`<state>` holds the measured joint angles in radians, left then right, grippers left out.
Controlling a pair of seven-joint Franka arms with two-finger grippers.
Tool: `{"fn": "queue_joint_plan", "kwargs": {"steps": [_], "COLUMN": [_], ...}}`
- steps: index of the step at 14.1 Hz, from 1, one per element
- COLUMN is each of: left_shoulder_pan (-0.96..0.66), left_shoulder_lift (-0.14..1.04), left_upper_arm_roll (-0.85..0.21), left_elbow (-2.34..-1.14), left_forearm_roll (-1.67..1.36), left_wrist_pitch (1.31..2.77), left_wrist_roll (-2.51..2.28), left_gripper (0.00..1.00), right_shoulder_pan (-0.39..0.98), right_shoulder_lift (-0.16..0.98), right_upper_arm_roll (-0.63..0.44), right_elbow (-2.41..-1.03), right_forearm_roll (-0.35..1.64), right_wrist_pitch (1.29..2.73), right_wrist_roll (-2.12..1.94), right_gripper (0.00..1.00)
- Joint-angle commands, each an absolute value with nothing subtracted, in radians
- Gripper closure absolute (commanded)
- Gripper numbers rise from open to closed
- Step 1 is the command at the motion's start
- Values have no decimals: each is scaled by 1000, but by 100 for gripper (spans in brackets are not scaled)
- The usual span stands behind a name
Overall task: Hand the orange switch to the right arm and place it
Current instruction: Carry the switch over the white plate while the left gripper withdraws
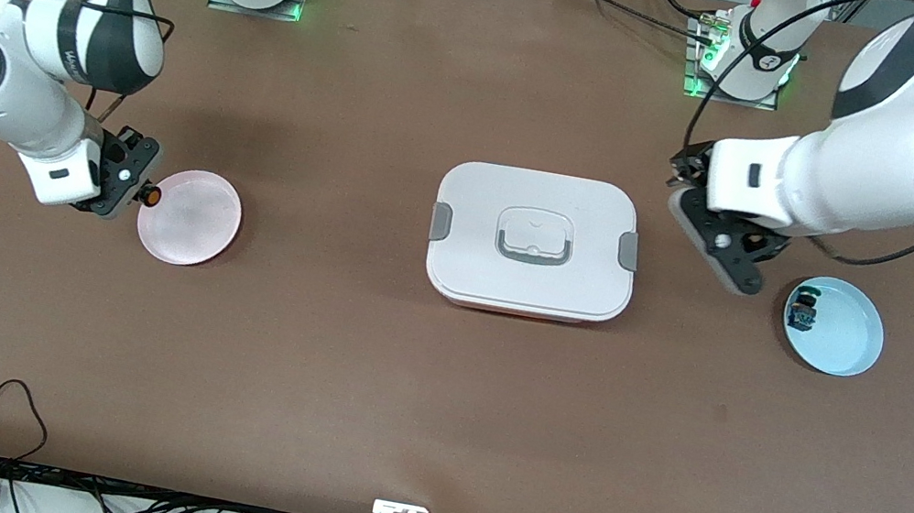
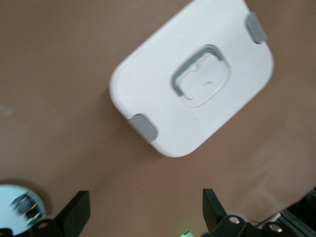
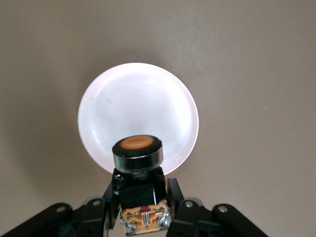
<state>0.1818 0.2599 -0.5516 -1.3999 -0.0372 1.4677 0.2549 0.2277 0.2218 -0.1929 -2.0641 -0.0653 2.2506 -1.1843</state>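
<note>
Switch [image 3: 138, 165] with the orange cap sits pinched in the right claw [image 1: 125, 178], which hangs over the tabletop [image 1: 360, 389] at the rim of the pink saucer [image 1: 190, 217], on the saucer's edge toward the right arm's end. In the right wrist view the cap points at the saucer, and the claw's fingers [image 3: 180, 207] press on the switch's black body from both sides. The white lidded box [image 1: 534, 242] lies well apart from the saucer, toward the left arm's end. The left claw [image 1: 723, 245] hangs spread, holding nothing, over bare tabletop between that box and the blue saucer [image 1: 843, 335]. A small part, seemingly teal-capped, lies in the blue saucer [image 1: 802, 312].
</note>
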Motion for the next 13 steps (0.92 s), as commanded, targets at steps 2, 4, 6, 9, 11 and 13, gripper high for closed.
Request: {"fn": "queue_joint_plan", "kwargs": {"steps": [2,4,6,9,11,13], "left_shoulder_pan": [102,86,66,64,31,31], "left_shoulder_lift": [85,25,-35,-43,-61,-81], "left_upper_arm_roll": [-323,-249,-224,-157,-100,-97], "left_elbow": [-1492,-1537,-1584,-1615,-1647,-1666], "left_forearm_roll": [-18,-35,-40,-43,-43,-41], "left_wrist_pitch": [1460,1460,1462,1492,1566,1574], "left_wrist_roll": [137,5,-76,-75,-72,-72], "left_gripper": [0,0,0,0,0,0], "right_shoulder_pan": [233,233,241,255,262,262], "right_shoulder_lift": [207,227,253,299,308,327], "right_upper_arm_roll": [-189,-189,-189,-189,-189,-190], "right_elbow": [-2253,-2290,-2298,-2299,-2325,-2359], "right_forearm_roll": [-95,-95,-97,-97,-97,-97], "right_wrist_pitch": [2491,2563,2603,2655,2695,2765], "right_wrist_roll": [-1216,-1227,-1238,-1243,-1244,-1247], "right_gripper": [100,100,100,100,100,100]}}
